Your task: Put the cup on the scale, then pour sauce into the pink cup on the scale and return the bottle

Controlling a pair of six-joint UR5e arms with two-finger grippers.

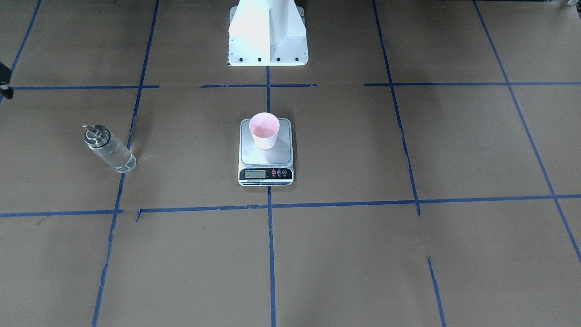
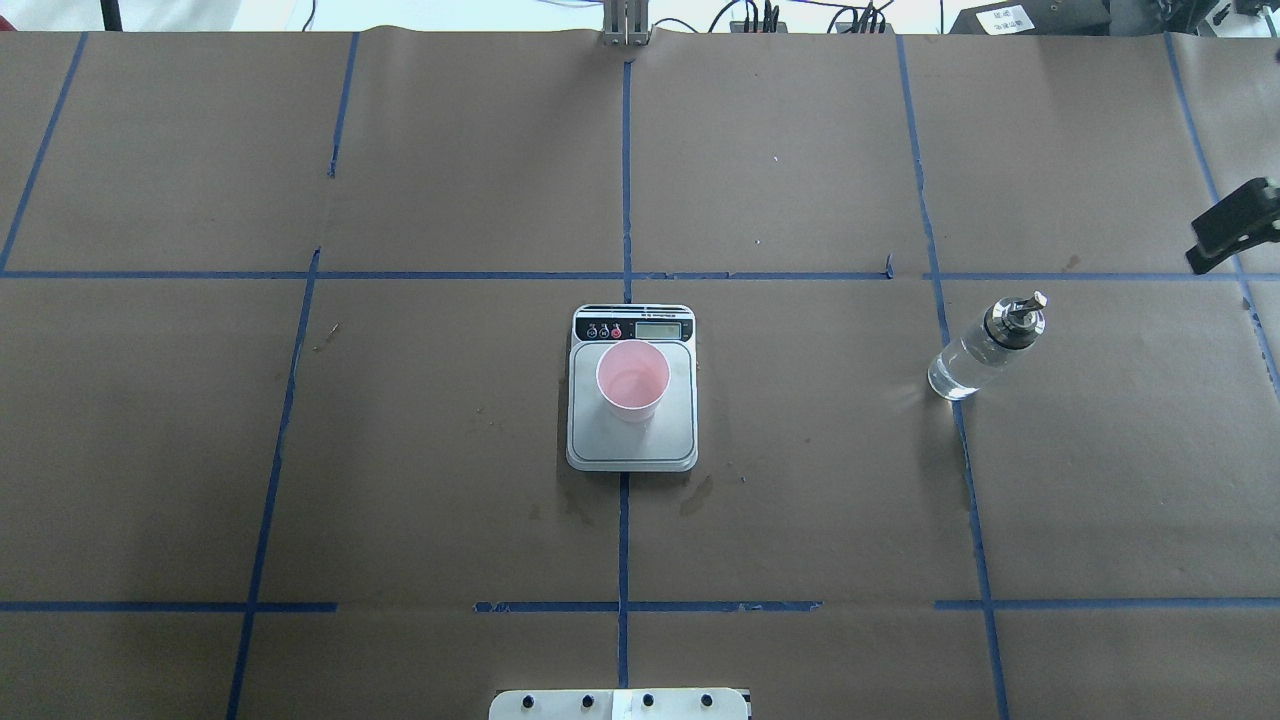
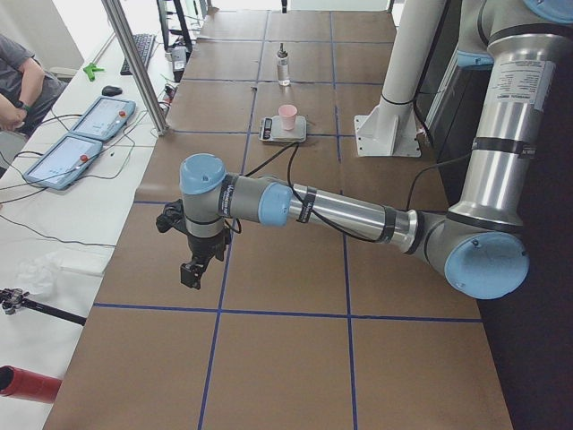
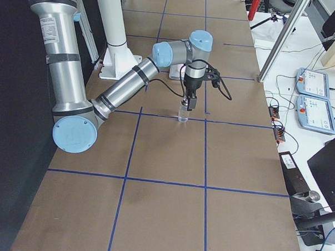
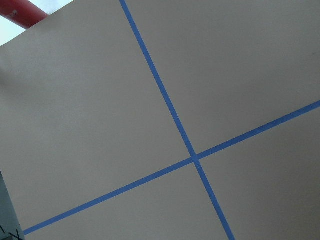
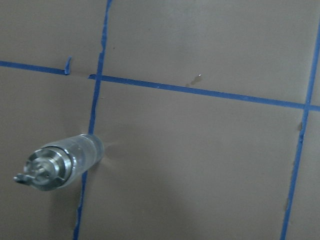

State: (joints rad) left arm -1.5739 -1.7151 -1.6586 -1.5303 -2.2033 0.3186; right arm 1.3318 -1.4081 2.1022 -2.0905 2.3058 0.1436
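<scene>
The pale pink cup [image 1: 264, 129] stands upright on the steel platform of the scale [image 1: 265, 175] at the table's middle; both also show in the overhead view, the cup [image 2: 633, 380] on the scale [image 2: 632, 450]. The clear glass bottle [image 2: 985, 345] with its silver cap stands upright on the table on my right side, also in the right wrist view [image 6: 62, 162]. My right gripper [image 2: 1232, 228] hangs apart from the bottle; I cannot tell if it is open. My left gripper [image 3: 191, 273] hovers over bare paper far from the scale; I cannot tell its state.
The white robot base [image 1: 268, 32] stands behind the scale. Blue tape lines cross the brown paper. Off the table's far side are two tablets [image 3: 89, 116], a metal post [image 3: 134, 63] and a seated person [image 3: 18, 85].
</scene>
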